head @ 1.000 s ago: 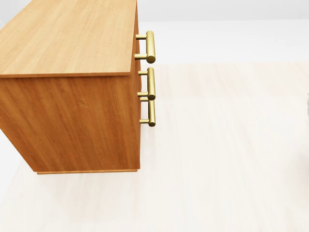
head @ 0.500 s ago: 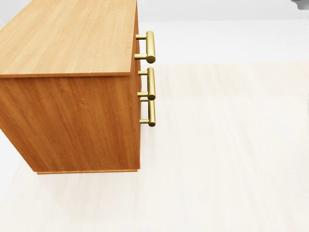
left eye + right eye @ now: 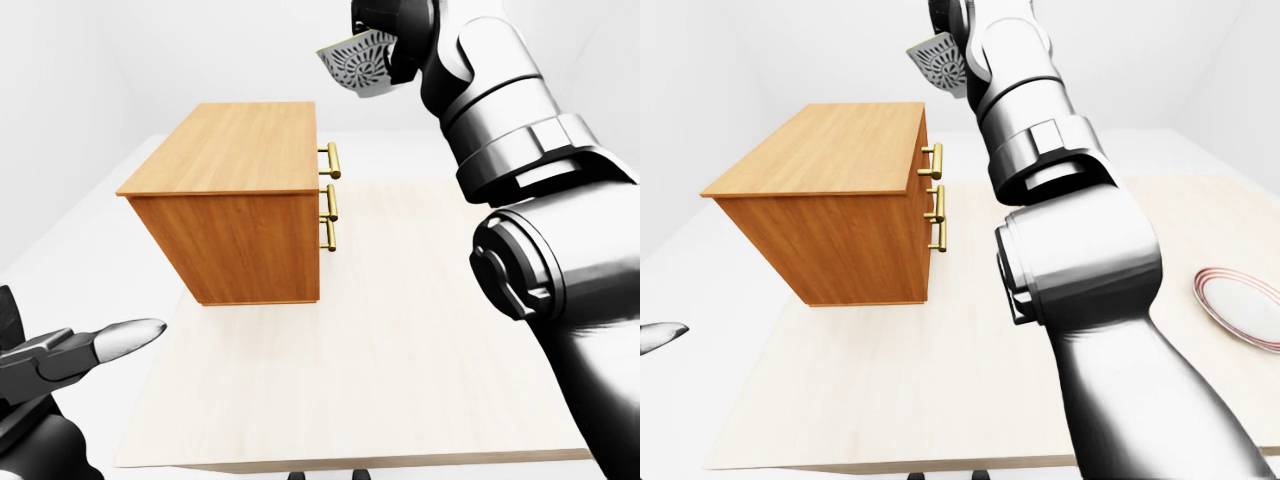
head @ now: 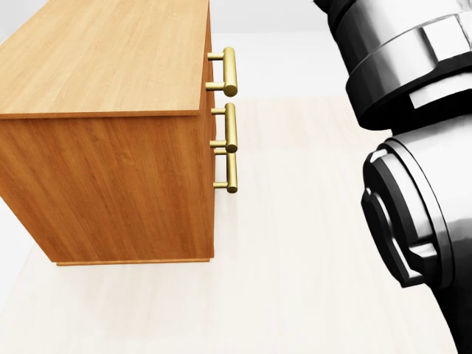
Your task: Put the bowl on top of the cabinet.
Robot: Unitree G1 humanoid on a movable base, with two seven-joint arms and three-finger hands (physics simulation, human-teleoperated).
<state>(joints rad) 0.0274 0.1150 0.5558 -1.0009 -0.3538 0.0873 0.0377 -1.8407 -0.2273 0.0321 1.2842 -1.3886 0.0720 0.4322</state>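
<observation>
Red-rimmed plate (image 3: 1243,306) on pale table (image 3: 890,390)

The bowl (image 3: 357,70) is partly covered by the right hand (image 3: 392,35), which is cut off by the top edge. The plate (image 3: 1238,303) is cropped by the right-eye view's right edge, the left hand (image 3: 55,365) by the left edge.

Pale table (image 3: 890,385) — cabinet (image 3: 840,150), plate (image 3: 1240,305)

— Is there any writing, label or number to read here?
— None. The cabinet (image 3: 240,150) shows only wood grain, the bowl (image 3: 356,66) a dark ornamental pattern without letters, and the plate (image 3: 1240,305) thin red rim lines.
</observation>
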